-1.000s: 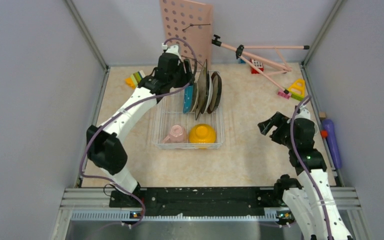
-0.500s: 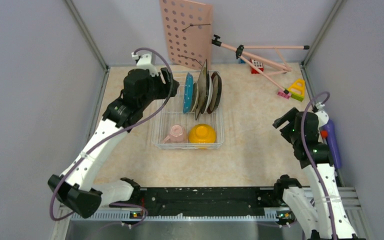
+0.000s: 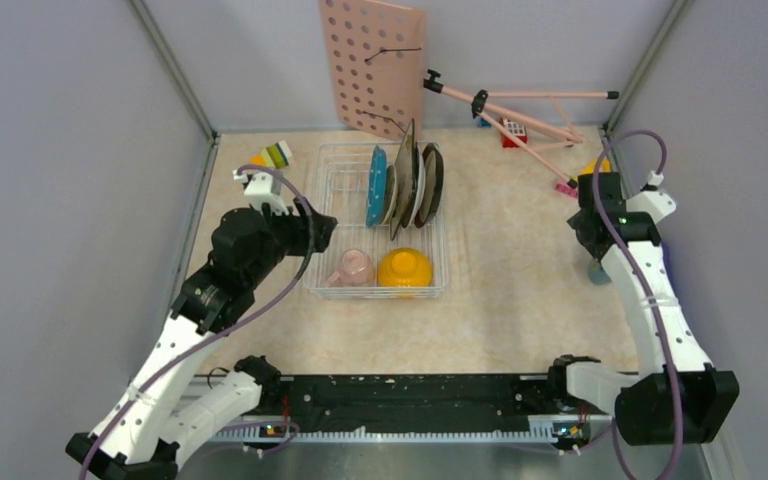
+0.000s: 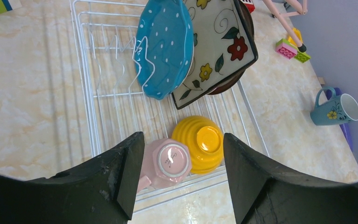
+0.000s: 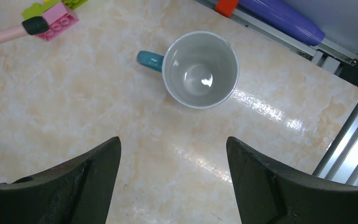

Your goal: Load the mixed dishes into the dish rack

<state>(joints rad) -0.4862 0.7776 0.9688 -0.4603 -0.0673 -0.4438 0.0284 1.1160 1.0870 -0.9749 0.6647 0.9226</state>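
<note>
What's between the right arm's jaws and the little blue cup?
Nothing: the right wrist view shows bare table between the jaws and the small blue cup.

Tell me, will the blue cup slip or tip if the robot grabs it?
The blue cup looks shiny and glazed, so it may slip. Standing upright and empty, it probably won't roll. It seems hard ceramic, likely chipping if dropped.

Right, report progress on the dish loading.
Done: the teal dotted dish, square floral plate, brown-rimmed round plate, pink cup and yellow-orange bowl sit in the white wire rack. In hand: nothing; the open right gripper hangs over the small blue cup. Left: racking that cup.
</note>
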